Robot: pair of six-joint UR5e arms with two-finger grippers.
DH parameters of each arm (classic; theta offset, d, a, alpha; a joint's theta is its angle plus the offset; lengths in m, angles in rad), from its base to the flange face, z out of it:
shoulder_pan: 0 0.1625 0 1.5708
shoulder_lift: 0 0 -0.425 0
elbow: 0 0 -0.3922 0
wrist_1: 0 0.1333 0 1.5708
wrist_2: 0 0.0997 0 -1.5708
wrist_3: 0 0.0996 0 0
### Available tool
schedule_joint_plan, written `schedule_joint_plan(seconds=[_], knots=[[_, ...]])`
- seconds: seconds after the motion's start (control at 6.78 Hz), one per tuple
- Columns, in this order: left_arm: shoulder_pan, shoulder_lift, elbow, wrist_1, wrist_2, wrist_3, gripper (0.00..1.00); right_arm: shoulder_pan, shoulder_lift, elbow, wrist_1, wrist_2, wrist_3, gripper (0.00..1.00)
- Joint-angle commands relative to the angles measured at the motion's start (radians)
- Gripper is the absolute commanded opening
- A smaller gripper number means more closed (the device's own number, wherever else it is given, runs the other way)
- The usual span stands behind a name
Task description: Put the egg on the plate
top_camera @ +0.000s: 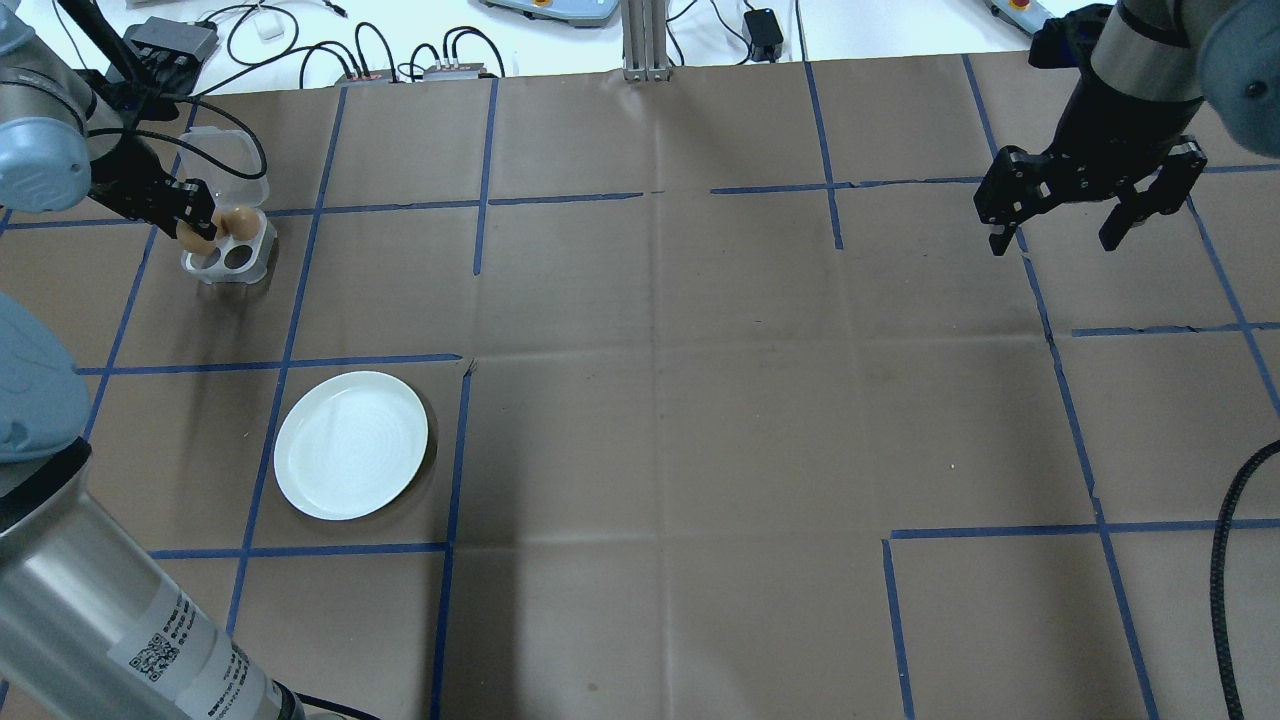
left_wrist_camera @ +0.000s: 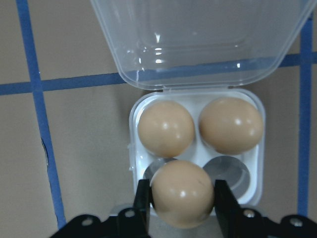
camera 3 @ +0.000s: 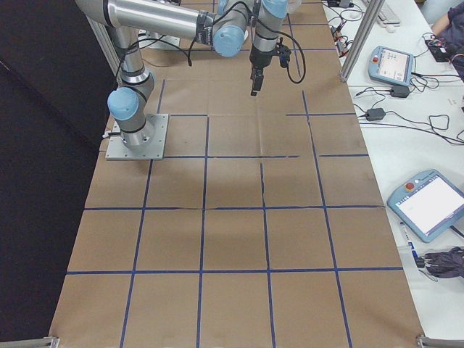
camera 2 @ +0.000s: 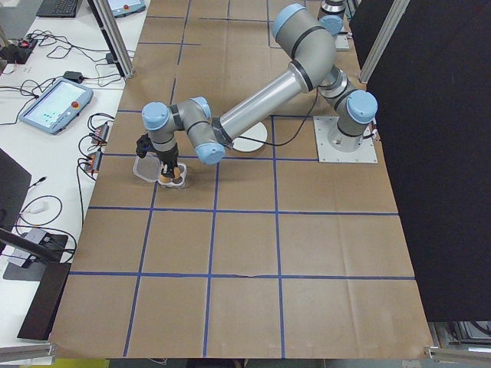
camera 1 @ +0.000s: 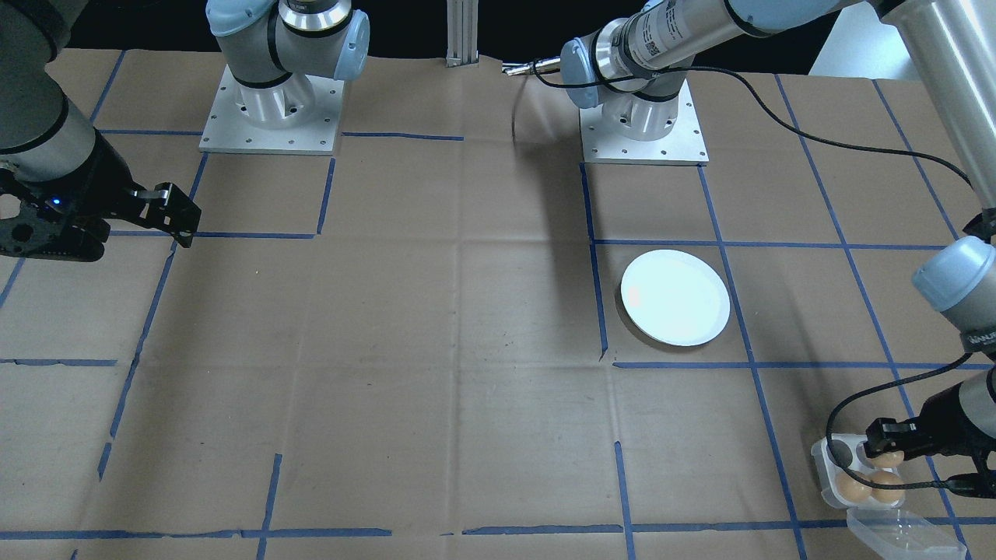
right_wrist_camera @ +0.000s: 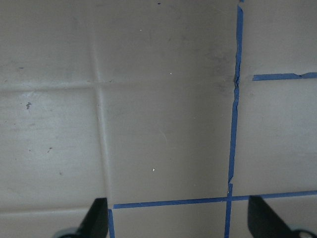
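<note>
My left gripper (left_wrist_camera: 182, 206) is shut on a brown egg (left_wrist_camera: 181, 186), held just above the near-left cup of a white four-cup egg tray (left_wrist_camera: 257, 148). Two more eggs (left_wrist_camera: 166, 129) sit in the tray's far cups, and the near-right cup (left_wrist_camera: 228, 173) is empty. From overhead, that gripper (top_camera: 196, 228) is over the tray (top_camera: 228, 255) at the far left. The round white plate (top_camera: 351, 444) lies bare, about two plate-widths nearer to me than the tray. My right gripper (top_camera: 1055, 240) hangs open over bare paper at the far right, holding nothing.
The tray's clear lid (left_wrist_camera: 198, 39) lies folded open on the far side. Brown paper with blue tape lines (top_camera: 660, 400) covers the table. Cables and devices (top_camera: 400, 60) lie beyond the far edge. The arm bases (camera 1: 272, 101) stand on my side of the table.
</note>
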Motion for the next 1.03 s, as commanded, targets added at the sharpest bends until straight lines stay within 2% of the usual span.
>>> schedule_joint_plan(seconds=[0.0, 0.15, 0.29, 0.44, 0.59, 0.74, 0.88], knots=[[-0.002, 0.094, -0.008, -0.131, -0.009, -0.031, 0.0, 0.0, 0.0, 0.0, 0.0, 0.0, 0.0, 1.0], [-0.016, 0.126, -0.031, -0.165, -0.011, -0.093, 0.0, 0.0, 0.0, 0.0, 0.0, 0.0, 0.0, 1.0], [-0.046, 0.173, -0.062, -0.225, -0.048, -0.177, 0.0, 0.0, 0.0, 0.0, 0.0, 0.0, 0.0, 1.0], [-0.076, 0.23, -0.136, -0.236, -0.06, -0.253, 0.0, 0.0, 0.0, 0.0, 0.0, 0.0, 0.0, 1.0], [-0.09, 0.288, -0.242, -0.237, -0.07, -0.311, 0.0, 0.0, 0.0, 0.0, 0.0, 0.0, 0.0, 1.0], [-0.1, 0.342, -0.368, -0.228, -0.12, -0.381, 0.0, 0.0, 0.0, 0.0, 0.0, 0.0, 0.0, 1.0], [-0.105, 0.375, -0.478, -0.221, -0.126, -0.435, 0.01, 0.0, 0.0, 0.0, 0.0, 0.0, 0.0, 1.0]])
